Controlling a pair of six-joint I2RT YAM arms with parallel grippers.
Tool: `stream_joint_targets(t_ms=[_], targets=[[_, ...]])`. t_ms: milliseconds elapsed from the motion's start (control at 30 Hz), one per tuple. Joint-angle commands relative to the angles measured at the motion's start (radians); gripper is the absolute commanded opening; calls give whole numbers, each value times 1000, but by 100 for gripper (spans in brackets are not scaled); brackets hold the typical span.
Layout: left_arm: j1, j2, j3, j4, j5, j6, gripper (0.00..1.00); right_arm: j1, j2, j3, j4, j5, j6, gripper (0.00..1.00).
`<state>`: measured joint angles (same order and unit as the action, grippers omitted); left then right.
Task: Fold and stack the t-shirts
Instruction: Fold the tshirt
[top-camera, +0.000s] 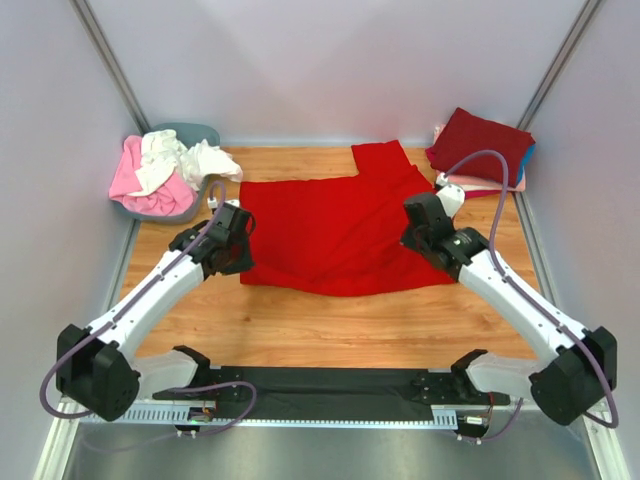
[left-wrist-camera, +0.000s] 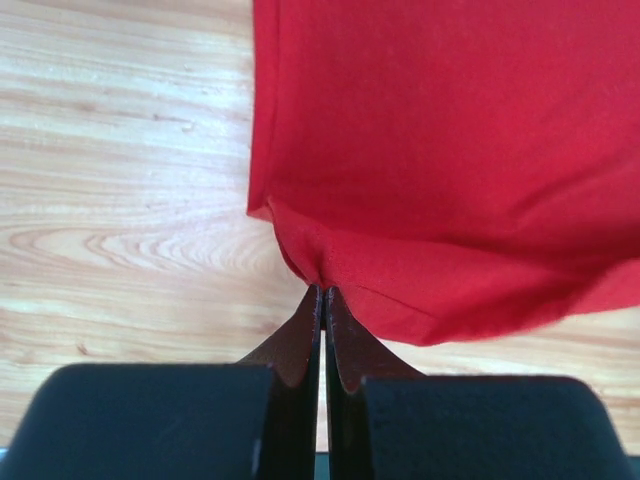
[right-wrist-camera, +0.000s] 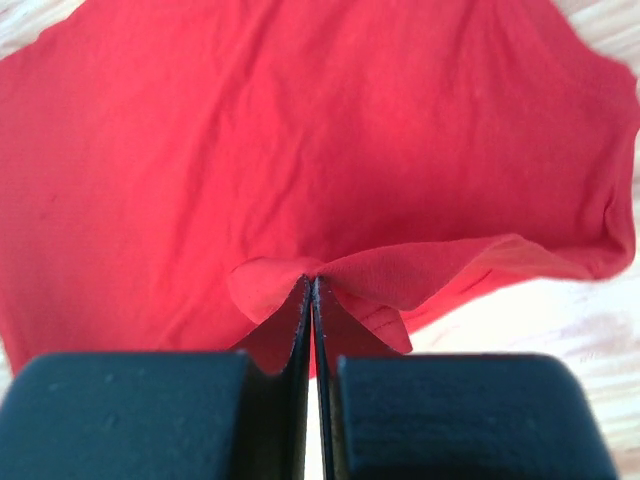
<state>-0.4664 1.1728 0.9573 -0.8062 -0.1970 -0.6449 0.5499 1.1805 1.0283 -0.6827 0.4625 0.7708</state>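
A bright red t-shirt (top-camera: 335, 225) lies spread on the wooden table in the middle, one sleeve pointing to the back. My left gripper (top-camera: 243, 232) is shut on its left edge; in the left wrist view the gripper (left-wrist-camera: 322, 292) pinches a fold of the red t-shirt (left-wrist-camera: 450, 170). My right gripper (top-camera: 412, 232) is shut on the shirt's right edge; in the right wrist view the gripper (right-wrist-camera: 313, 282) pinches a raised fold of the red t-shirt (right-wrist-camera: 300, 130). A folded dark red t-shirt (top-camera: 480, 143) tops a stack at the back right. Pink and white t-shirts (top-camera: 160, 170) sit heaped at the back left.
The grey tub (top-camera: 203, 134) holding the pink and white heap stands at the back left corner. White and blue cloth edges (top-camera: 522, 172) show under the dark red shirt. Walls close the table at left, right and back. Bare wood (top-camera: 330, 325) lies in front of the shirt.
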Motion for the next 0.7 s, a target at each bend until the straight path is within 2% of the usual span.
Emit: stream_joint_targets(t_ms=[0, 267, 667], targets=[[43, 34, 49, 44, 22, 44, 0, -42, 65, 62, 107, 21, -64, 0], [135, 128, 74, 61, 39, 56, 0, -103, 194, 163, 156, 1, -117, 0], [153, 289, 83, 127, 65, 57, 0, -166, 358, 302, 181, -50, -200, 0]])
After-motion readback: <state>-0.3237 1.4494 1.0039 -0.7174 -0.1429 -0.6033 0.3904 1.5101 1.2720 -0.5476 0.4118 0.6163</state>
